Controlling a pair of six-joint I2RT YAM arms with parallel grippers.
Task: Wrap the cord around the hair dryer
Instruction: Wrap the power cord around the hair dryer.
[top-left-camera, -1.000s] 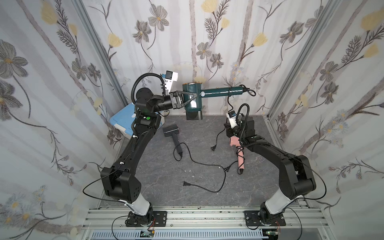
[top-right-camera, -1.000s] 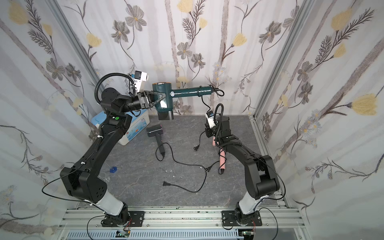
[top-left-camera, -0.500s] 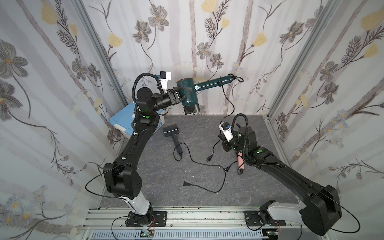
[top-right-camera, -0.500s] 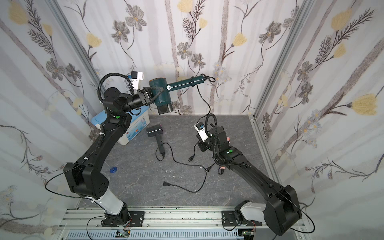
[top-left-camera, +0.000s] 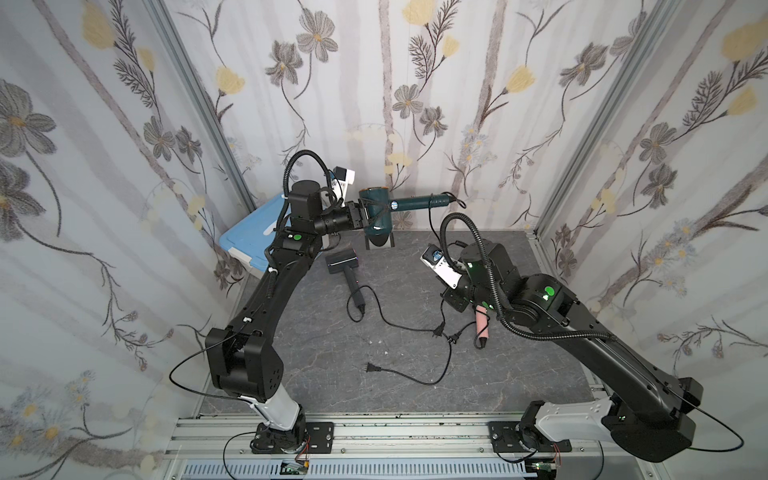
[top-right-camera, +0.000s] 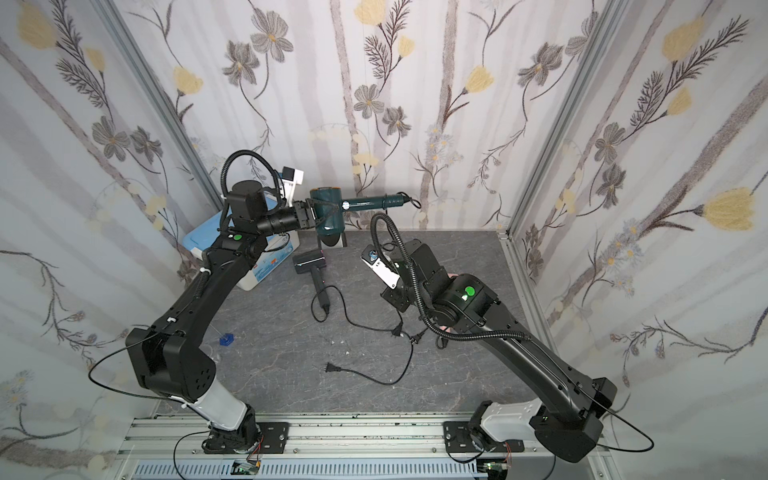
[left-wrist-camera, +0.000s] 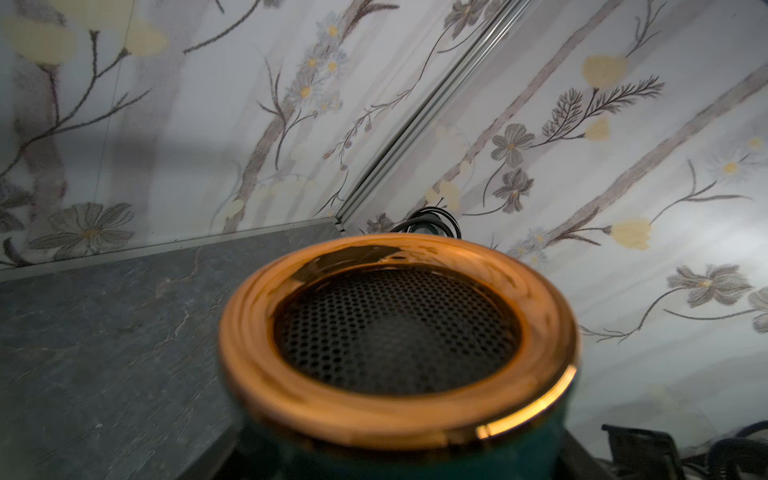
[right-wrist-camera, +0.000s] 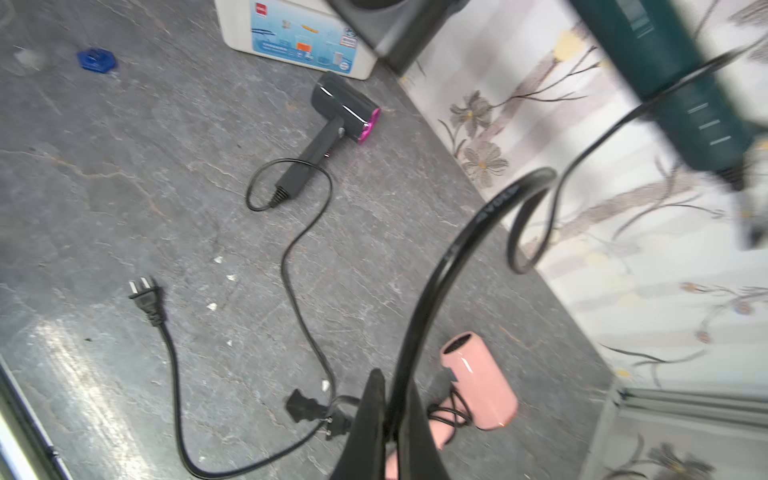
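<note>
Over the right middle of the grey worktop (top-left-camera: 324, 365), the right tool (right-wrist-camera: 395, 419) hangs low, pressed together on the black cord (right-wrist-camera: 453, 249). From there the cord climbs up and back, apparently to the tip of the handle (top-left-camera: 419, 203), though blur hides the join. Farthest back, the left tool (top-left-camera: 360, 214) clamps the barrel of the teal hair dryer (top-left-camera: 380, 197), held aloft, its handle level and pointing toward the right arm, the nearer one for winding.

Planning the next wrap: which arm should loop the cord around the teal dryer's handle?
Right: the right claw pinches the cord, while the left claw is occupied holding the teal dryer aloft.
</note>
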